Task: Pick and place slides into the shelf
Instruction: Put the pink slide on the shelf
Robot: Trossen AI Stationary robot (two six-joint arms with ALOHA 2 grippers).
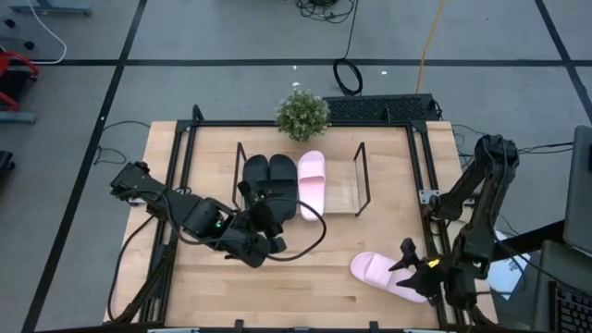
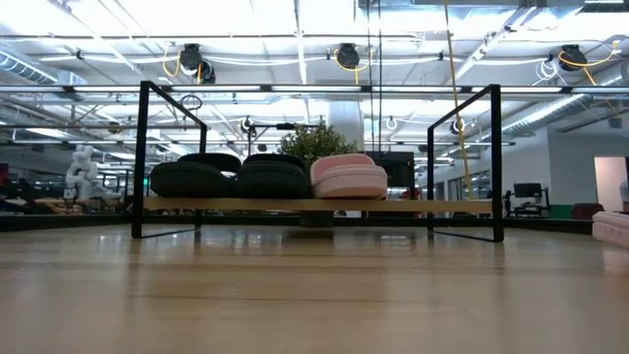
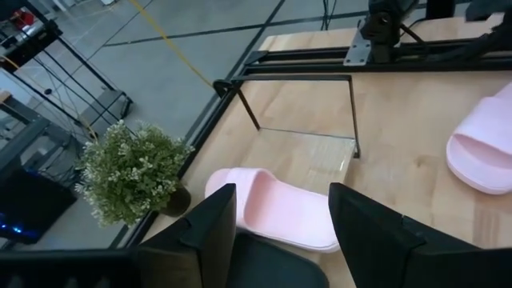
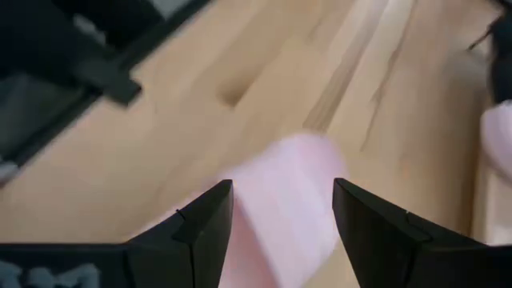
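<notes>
The shelf (image 1: 361,180), a thin dark wire frame on a light board (image 2: 413,206), stands at the table's far middle. On its board rest two black slides (image 1: 268,176) (image 2: 231,177) and, to their right, one pale pink slide (image 1: 312,182) (image 3: 280,212). A second pink slide (image 1: 379,273) (image 3: 484,148) lies sole-down on the table near the right front. My right gripper (image 1: 416,264) (image 4: 282,210) is open over this slide's right end (image 4: 284,200), the slide showing between its fingers; I see no touch. My left gripper (image 1: 268,227) (image 3: 282,216) hovers open just in front of the shelf's black slides, holding nothing.
A small potted plant (image 1: 302,114) stands behind the shelf at the table's far edge. A black frame (image 1: 421,166) edges the table. A dark cable loop (image 1: 314,231) hangs from my left arm. The shelf's right part (image 1: 340,190) is bare board.
</notes>
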